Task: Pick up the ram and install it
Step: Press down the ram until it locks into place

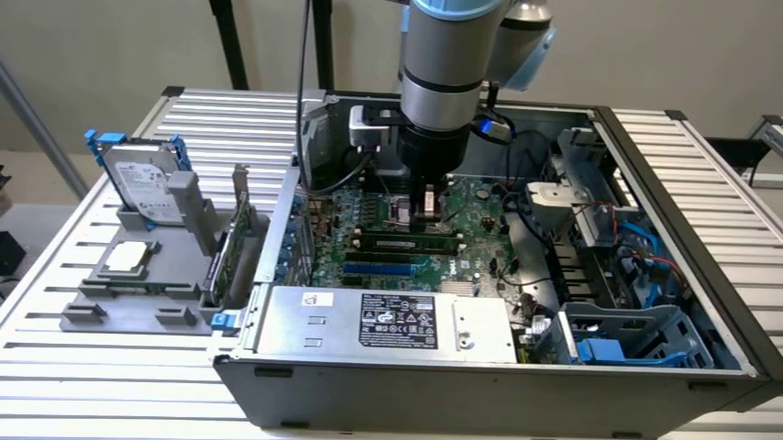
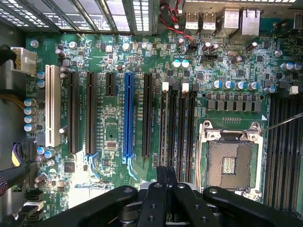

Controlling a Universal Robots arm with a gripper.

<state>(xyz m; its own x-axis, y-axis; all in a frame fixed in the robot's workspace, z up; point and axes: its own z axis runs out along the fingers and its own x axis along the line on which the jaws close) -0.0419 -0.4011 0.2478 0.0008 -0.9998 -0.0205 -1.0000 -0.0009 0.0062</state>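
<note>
Overhead, a grey robot arm reaches down into an open dark grey metal computer case [image 1: 490, 385] that sits on a table of white metal slats [image 1: 49, 367]. In the exterior view, its black gripper [image 1: 424, 223] hangs at the middle of the picture, low over the green motherboard [image 1: 478, 197]. The gripper's fingers are clenched tight together.

The ram [image 1: 410, 244], a long thin green circuit stick with a row of small black chips, sits among the long memory slots at about 6 o'clock from the fingertips, just beside them. Whether the fingers touch it cannot be told, but they do not grasp it.

A silver power supply box with a black label [image 1: 318, 321] lies at 6 o'clock from the ram, against the case's near wall. At 9 o'clock, outside the case, a grey plastic holder [image 1: 86, 312] carries an upright silver hard drive [image 1: 143, 183] and a green expansion card with a metal bracket [image 1: 233, 247].

From the wrist view, the closed black gripper [image 2: 165, 177] hovers over the motherboard [image 2: 109, 132], close to the black memory slots with white clips. A long blue card slot [image 2: 128, 116], a white card slot [image 2: 52, 104] and a square metal processor socket [image 2: 229, 163] also show on the board.
</note>
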